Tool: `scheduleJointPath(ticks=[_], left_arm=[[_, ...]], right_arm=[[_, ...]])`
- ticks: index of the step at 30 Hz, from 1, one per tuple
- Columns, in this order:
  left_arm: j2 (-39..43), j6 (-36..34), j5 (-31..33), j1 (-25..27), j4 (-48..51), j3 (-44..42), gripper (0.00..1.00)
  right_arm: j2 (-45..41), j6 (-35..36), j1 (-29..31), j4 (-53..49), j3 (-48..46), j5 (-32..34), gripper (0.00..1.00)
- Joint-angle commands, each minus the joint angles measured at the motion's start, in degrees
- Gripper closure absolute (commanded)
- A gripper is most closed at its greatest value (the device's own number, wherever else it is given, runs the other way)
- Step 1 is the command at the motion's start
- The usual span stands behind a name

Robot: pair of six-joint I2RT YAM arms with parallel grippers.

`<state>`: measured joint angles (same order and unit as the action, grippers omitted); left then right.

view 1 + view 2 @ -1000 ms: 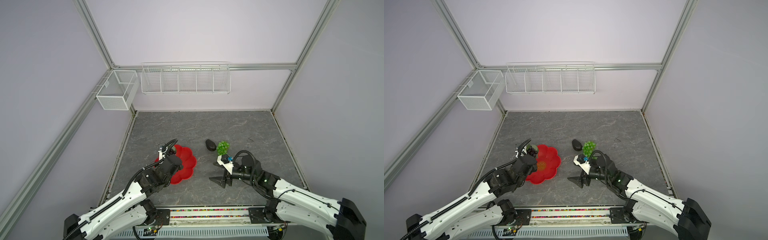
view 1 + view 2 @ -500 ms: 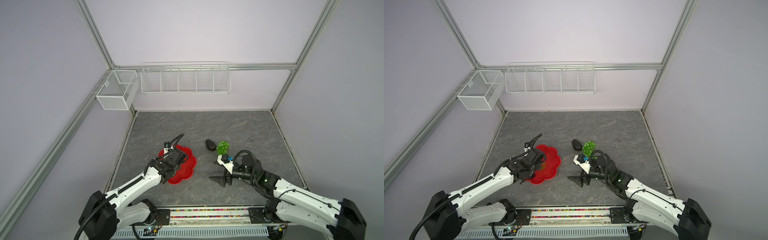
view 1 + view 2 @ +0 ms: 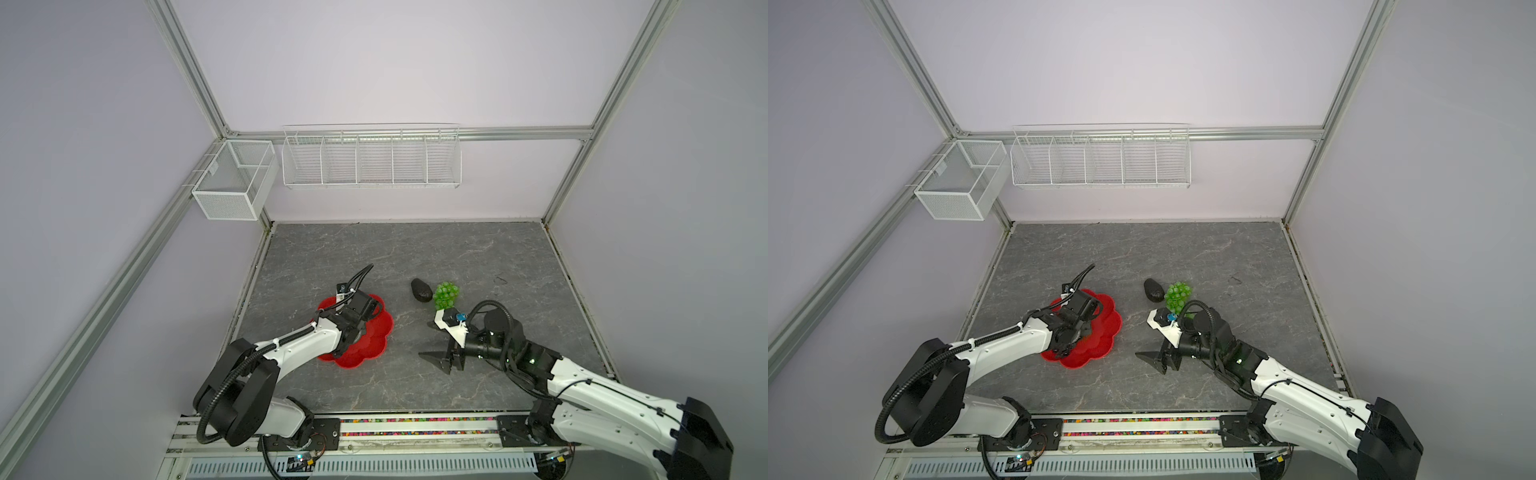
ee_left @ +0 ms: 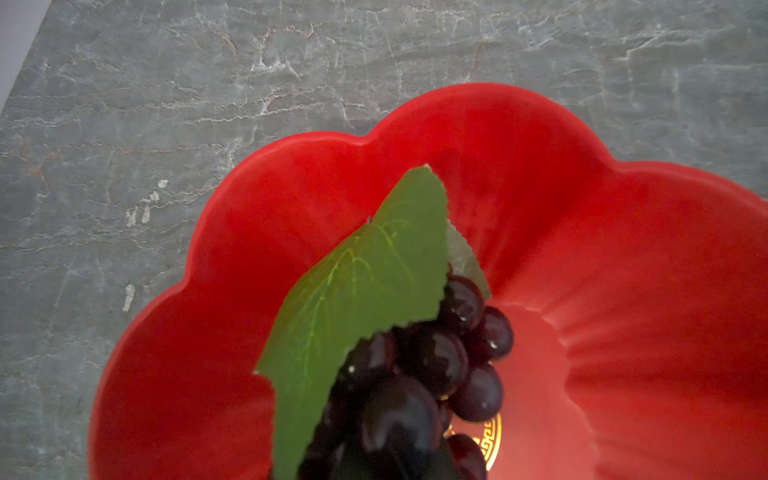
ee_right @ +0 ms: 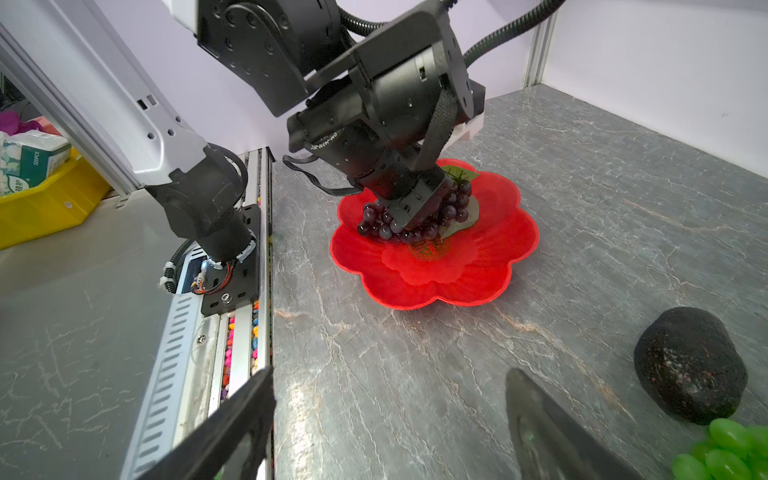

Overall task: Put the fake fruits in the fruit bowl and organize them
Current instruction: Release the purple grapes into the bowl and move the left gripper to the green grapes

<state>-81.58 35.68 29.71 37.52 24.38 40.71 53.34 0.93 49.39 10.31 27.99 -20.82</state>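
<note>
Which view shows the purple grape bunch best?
Right wrist: the purple grape bunch shows side-on, in the red bowl under the left claw. Left wrist is closer, but its leaf covers part and the frame edge crops it. In both top views the left arm hides nearly all of it.

bowl [image 3: 375,351]: grape bunch [image 4: 432,365] inside | right of bowl: avocado [image 3: 421,289], second grape bunch [image 3: 446,295] beside it
</note>
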Motion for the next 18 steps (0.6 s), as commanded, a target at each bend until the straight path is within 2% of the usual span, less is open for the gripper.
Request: scheduleJointPath(ticks=[1,3,6,12,14,18], left_arm=[[0.76,-0.34,0.71,-0.25,-1.79,1.66,0.66],[2.08,-1.02,0.15,-0.25,-1.26,1.91,0.56],[3.94,-1.64,-0.60,-0.25,1.12,2.98,0.48],[7.85,-2.62,-3.32,-0.25,1.99,3.21,0.41],[9.52,-3.81,-5.31,-0.10,1.30,3.48,0.40],[11.26,-6.60,-9.59,1.98,-3.71,5.09,0.37]], right_arm=[[-0.95,1.36,0.27,-0.79,1.18,-0.10,0.12],[-0.91,1.44,0.29,-0.81,1.19,-0.03,0.12],[-0.87,1.44,0.31,-1.07,1.37,0.07,0.12],[-0.51,1.29,0.33,-1.06,1.37,1.22,0.12],[-0.18,0.80,0.29,-1.70,1.70,4.23,0.12],[2.53,-1.82,-0.66,-4.94,3.61,15.97,0.12]])
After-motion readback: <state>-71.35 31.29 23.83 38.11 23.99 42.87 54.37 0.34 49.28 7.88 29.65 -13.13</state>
